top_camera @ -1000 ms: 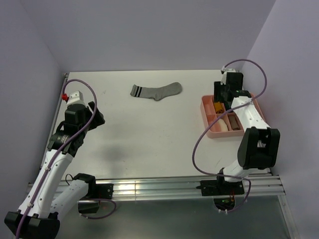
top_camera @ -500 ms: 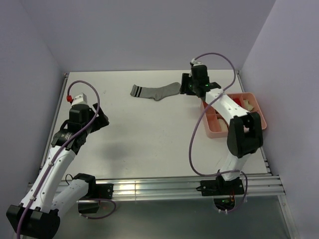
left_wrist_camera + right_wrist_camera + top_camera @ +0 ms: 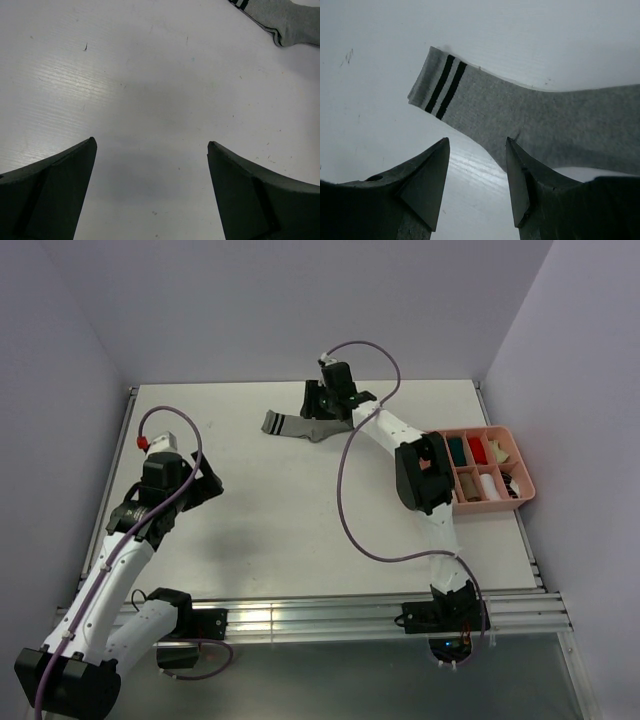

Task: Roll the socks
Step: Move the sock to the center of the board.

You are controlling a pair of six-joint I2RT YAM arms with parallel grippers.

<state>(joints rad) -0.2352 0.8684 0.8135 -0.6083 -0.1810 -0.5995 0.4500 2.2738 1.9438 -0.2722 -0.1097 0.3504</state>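
grey soft fabric sock with two dark cuff stripes (image 3: pixel 295 426) (image 3: pixel 520 115) (image 3: pixel 285 20) flat at far middle of white table (image 3: pixel 300 510), cuff leftward | right gripper (image 3: pixel 322 408) (image 3: pixel 477 142) over its middle, jaws parted, pinching nothing | left gripper (image 3: pixel 208 483) (image 3: pixel 152 145) above bare table at left, spread wide, well apart from sock | pink plastic compartment tray (image 3: pixel 490 504) at right edge

Right gripper (image 3: pixel 476 142) swung away from the pink tray (image 3: pixel 495 504) across to hover over the grey sock (image 3: pixel 530 117), tray's compartments now uncovered, left gripper (image 3: pixel 151 144) nudged a little rightward, its jaws spread wider.
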